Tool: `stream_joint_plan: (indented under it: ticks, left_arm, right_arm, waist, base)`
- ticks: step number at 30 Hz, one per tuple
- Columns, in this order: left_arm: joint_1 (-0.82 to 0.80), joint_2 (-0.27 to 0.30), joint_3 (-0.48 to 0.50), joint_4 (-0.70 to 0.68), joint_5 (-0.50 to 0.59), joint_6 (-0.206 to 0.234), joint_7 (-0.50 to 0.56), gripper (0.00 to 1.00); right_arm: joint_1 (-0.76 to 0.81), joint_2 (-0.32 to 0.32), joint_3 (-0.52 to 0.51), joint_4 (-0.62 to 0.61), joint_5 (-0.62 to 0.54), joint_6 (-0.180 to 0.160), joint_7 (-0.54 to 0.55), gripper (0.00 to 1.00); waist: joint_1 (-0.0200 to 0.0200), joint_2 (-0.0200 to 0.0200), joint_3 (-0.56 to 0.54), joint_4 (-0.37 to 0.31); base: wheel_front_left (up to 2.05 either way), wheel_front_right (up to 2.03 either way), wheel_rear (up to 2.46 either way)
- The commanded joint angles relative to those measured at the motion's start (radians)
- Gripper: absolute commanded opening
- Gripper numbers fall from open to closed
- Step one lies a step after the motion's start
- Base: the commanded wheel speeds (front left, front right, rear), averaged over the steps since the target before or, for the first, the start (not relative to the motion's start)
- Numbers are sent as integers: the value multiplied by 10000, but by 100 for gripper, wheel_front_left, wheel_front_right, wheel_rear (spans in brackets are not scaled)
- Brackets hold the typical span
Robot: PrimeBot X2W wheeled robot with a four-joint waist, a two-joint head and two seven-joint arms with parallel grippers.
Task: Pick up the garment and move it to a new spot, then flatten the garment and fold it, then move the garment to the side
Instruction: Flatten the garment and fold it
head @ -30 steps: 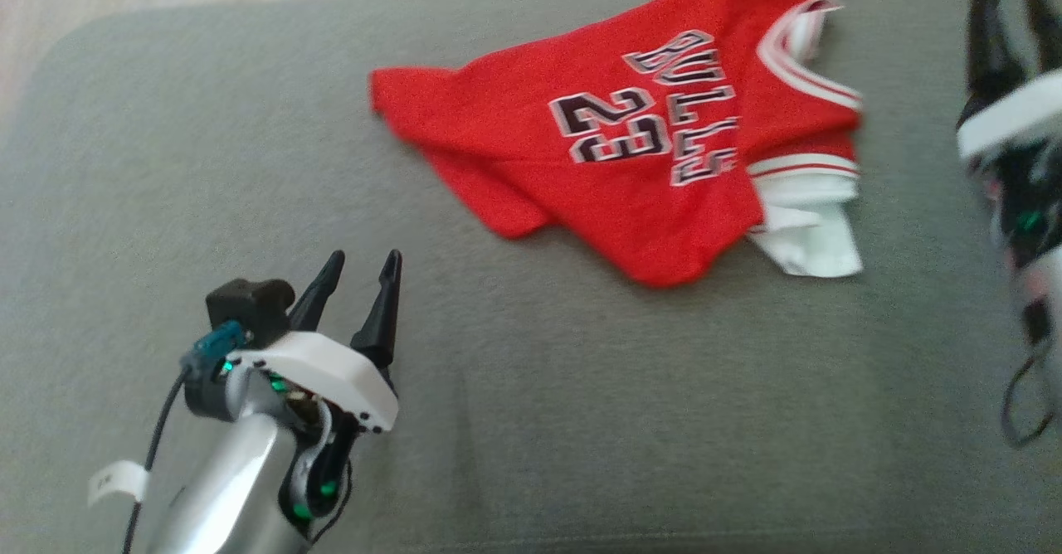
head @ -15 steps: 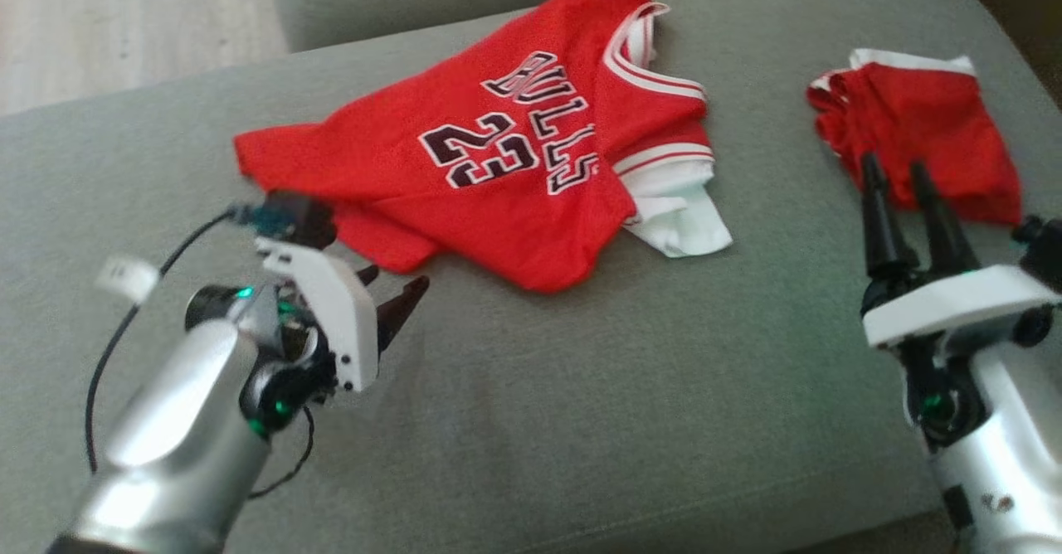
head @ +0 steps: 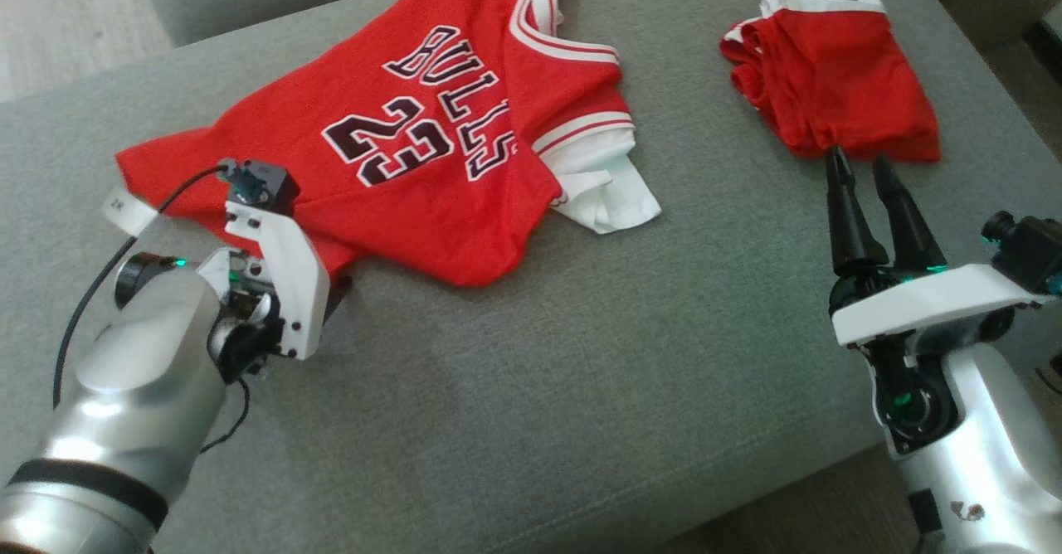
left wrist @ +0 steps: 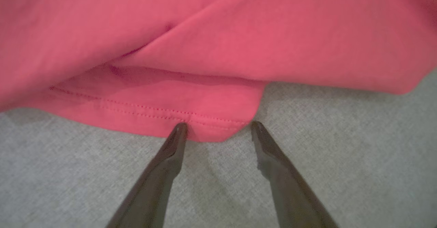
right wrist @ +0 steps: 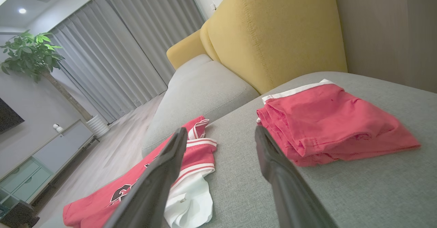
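Grey woven upholstery – a broad sofa cushion (head: 581, 388) – spreads across the head view, with pale wooden floor (head: 58, 15) showing at 10 o'clock. On it lies the red jersey (head: 398, 164), crumpled and unfolded, up at 11 o'clock from the middle of the view. Its black-and-white lettering and the number 23 face up but read on a slant. The white-trimmed neck points toward 2 o'clock, and a white sleeve lining spills out at its 4 o'clock edge. A folded pair of red shorts (head: 838, 81) with a white band rests well apart from it at 1 o'clock.

The left gripper (left wrist: 218, 127) is low at 8 o'clock in the head view, at the jersey's near hem, its fingers hidden there behind the white mount. The left wrist view shows the fingers spread apart on the cushion, with the stitched corner of the hem lying between the two tips. One tip meets the hem edge and the other sits just beside the corner on bare fabric – nothing is clamped.

The right gripper (head: 857, 157) stands at 4 o'clock, fingers apart and holding nothing, with its tips just short of the shorts' near edge. Its wrist view looks past both garments to a yellow backrest (right wrist: 273, 33), grey curtains (right wrist: 119, 50) and a leafy plant (right wrist: 30, 54).
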Motion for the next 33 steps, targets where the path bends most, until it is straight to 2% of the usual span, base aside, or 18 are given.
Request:
stream_joint_plan:
  ticks: [1, 2, 3, 8, 12, 17, 26, 29, 31, 32, 33]
  left_arm:
    - [-641, 298, 238, -113, 84, -47, -55, 99]
    - [-688, 282, 157, 45, 70, -51, -90, 53]
    - [-739, 266, 72, 144, 30, -53, -154, 0]
    - [-864, 300, -732, -79, -546, -56, -121, 0]
    - [-1014, 754, -1725, -1228, -1484, -57, 535, 0]
    - [-1319, 2060, -2795, -3313, -2954, -58, 1800, 0]
    - [-1032, 4580, -3548, -5697, -5302, -59, 4378, 0]
    - [-762, 5135, -3649, -6119, -5731, -59, 4791, 0]
    - [-581, 5225, -3701, -6174, -5706, -52, 4681, 0]
    - [-455, 5163, -3691, -6119, -5725, -28, 4507, 46]
    - [-313, 5045, -3671, -6011, -5751, 10, 4279, 100]
  right_arm:
    - [15, -10, 111, -419, -68, -7, 1, 100]
    - [44, 8, 87, -432, -85, -7, 6, 100]
    - [77, 21, 57, -440, -108, -7, 11, 100]
    - [327, 35, -144, -400, -232, -7, 92, 100]
    - [539, -39, -262, -447, -362, -7, 309, 100]
    - [854, -103, -482, -551, -541, -7, 700, 100]
    - [1391, -49, -792, -825, -716, -7, 1698, 100]
    - [1545, -89, -1041, -990, -792, -7, 1971, 100]
    - [1590, -66, -1156, -1102, -864, -7, 2114, 100]
    - [1602, -33, -1194, -1148, -890, -7, 2172, 100]
    - [1612, 9, -1217, -1186, -920, -7, 2222, 100]
  waist:
    - [1, 0, 20, -49]
    - [1, 0, 12, -61]
    - [1, 0, -4, -56]
    - [1, 0, -289, 234]
    - [1, 0, -644, 625]
    - [1, 0, -1016, 1081]
    - [1, 0, -1374, 1434]
    - [1, 0, -1380, 1476]
    - [1, 0, -1349, 1475]
    - [1, 0, -1331, 1471]
    - [1, 0, -1317, 1467]
  base:
    - [0, 0, 0]
    - [0, 0, 0]
    - [0, 0, 0]
    - [0, 0, 0]
    - [0, 0, 0]
    - [0, 0, 0]
    - [0, 0, 0]
    - [0, 0, 0]
    - [0, 0, 0]
    - [0, 0, 0]
    - [0, 0, 0]
